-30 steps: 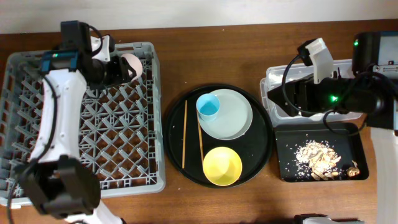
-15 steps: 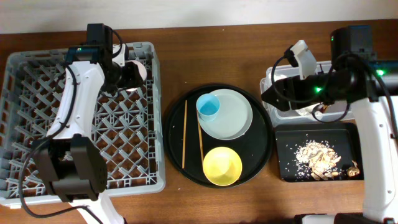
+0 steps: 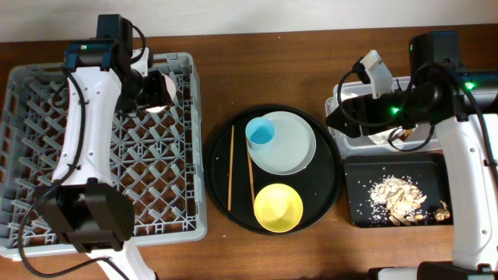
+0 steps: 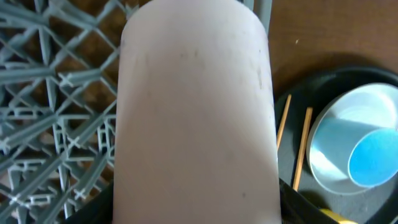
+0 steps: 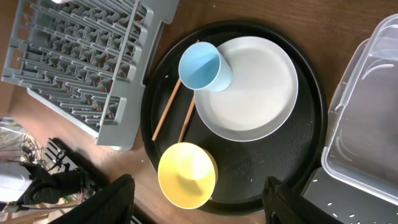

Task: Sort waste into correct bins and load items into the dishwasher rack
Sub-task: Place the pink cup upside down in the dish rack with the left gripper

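My left gripper [image 3: 146,88] is shut on the small pink cup [image 3: 160,90], holding it on its side over the far right corner of the grey dishwasher rack [image 3: 47,155]. The cup fills the left wrist view [image 4: 196,112]. The blue cup [image 3: 261,134] stands on the pale plate [image 3: 292,148], with the yellow bowl [image 3: 278,208] in front of them. My right gripper [image 3: 334,123] is open and empty, over the left edge of the clear tub [image 3: 348,144]. Its fingers frame the yellow bowl [image 5: 186,174] in the right wrist view. Beige food scraps [image 3: 397,194] lie in the shallow black tray [image 3: 356,175].
The plate, blue cup and bowl sit in a large round black tray [image 3: 222,194] with two wooden chopsticks [image 3: 231,167] along its left side. The rack takes up the whole left of the table. The tub and the black tray stand at the right edge.
My left arm has swung and carried the pink cup slightly toward the near side over the rack's far right corner. My right gripper has shifted a little left and stays open.
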### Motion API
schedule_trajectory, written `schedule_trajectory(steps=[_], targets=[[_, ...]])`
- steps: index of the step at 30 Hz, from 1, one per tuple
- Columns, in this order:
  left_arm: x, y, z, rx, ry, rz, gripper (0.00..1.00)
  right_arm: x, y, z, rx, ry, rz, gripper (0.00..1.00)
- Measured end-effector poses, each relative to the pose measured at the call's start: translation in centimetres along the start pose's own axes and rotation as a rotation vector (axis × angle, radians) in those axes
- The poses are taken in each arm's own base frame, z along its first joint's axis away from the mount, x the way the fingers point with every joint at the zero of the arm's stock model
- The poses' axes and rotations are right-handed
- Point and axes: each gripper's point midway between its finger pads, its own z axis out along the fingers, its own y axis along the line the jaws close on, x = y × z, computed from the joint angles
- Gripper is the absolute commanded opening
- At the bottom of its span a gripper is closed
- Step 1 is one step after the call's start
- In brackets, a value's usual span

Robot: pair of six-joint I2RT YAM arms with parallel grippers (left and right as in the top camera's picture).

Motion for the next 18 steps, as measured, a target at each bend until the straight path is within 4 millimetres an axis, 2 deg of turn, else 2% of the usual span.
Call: schedule_trajectory(steps=[10, 14, 18], targets=[[0.9, -0.4, 0.9, -0.006, 0.036, 0.012, 0.09, 0.0, 0.0, 0.0, 0.0, 0.001, 0.0, 0.67], [1.3, -1.0, 2.4, -0.026, 0.044, 0.04, 0.09, 0.1, 0.0, 0.0, -0.001, 0.003, 0.002, 0.67], [2.0, -0.5, 3.7, -0.071, 0.065, 0.038, 0.1, 0.1, 0.0, 0.0, -0.001, 0.003, 0.001, 0.67]])
